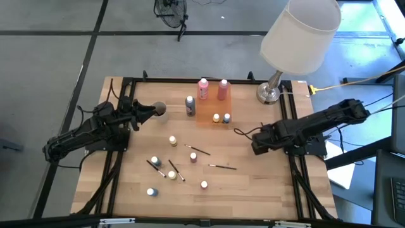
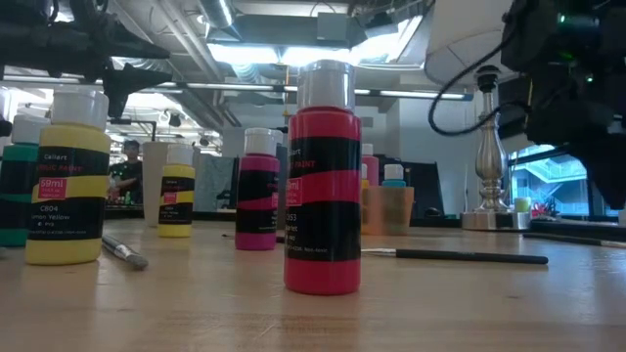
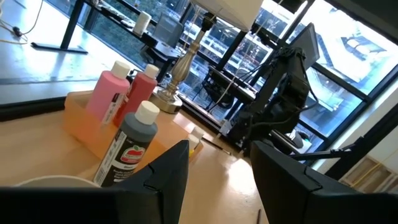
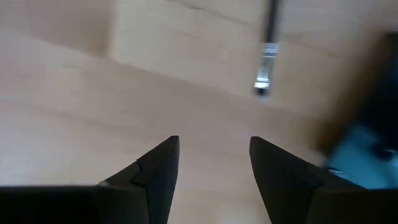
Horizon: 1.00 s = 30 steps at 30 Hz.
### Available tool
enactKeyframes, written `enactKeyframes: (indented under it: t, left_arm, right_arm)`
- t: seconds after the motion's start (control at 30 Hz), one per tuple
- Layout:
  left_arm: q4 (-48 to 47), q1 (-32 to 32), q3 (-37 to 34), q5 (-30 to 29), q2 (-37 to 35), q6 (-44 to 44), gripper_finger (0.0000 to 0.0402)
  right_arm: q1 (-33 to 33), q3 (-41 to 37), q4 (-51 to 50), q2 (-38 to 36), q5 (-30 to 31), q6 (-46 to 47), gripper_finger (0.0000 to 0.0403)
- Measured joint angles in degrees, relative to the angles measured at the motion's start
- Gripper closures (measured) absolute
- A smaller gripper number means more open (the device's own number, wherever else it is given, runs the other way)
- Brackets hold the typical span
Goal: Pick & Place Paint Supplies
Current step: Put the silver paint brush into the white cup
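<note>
Right pincer [image 1: 252, 140] hangs low over the bench [image 1: 253, 190], jaws parted and empty, near a thin brush [image 1: 223, 166] lying left-to-right; left pincer [image 1: 152, 113] parted, empty.

A wooden table [image 1: 253, 183] carries an orange box [image 1: 212, 109] at its far edge with two pink bottles [image 1: 203, 88], beside a lamp [image 1: 269, 94]. Small bottles [image 1: 172, 140] and thin brushes [image 1: 222, 166] lie scattered across the bare wood, a dark bottle [image 1: 190, 105] just beside the box
</note>
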Motion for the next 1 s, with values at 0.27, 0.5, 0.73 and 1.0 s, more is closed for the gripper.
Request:
enactKeyframes:
  t: [0.27,0.5,0.73,1.0]
  left_arm:
    - [-0.09,0.0,0.0,0.32,0.0,-1.99,0.0233]
    - [-0.08,0.0,0.0,3.0,0.0,-3.07,0.0233]
    - [-0.12,0.0,0.0,3.13,0.0,-3.65,0.0233]
    - [-0.12,0.0,0.0,3.1,0.0,-3.59,0.0233]
  right_arm:
    - [-5.32,-0.92,-1.12,0.65,-0.2,-8.18,0.0204]
    - [-8.69,-3.78,1.49,2.07,-2.02,-10.84,0.0204]
    - [-8.87,-3.89,2.06,3.39,-1.11,-13.11,0.0204]
    - [-10.02,-3.89,5.75,3.39,-2.29,-15.56,0.0204]
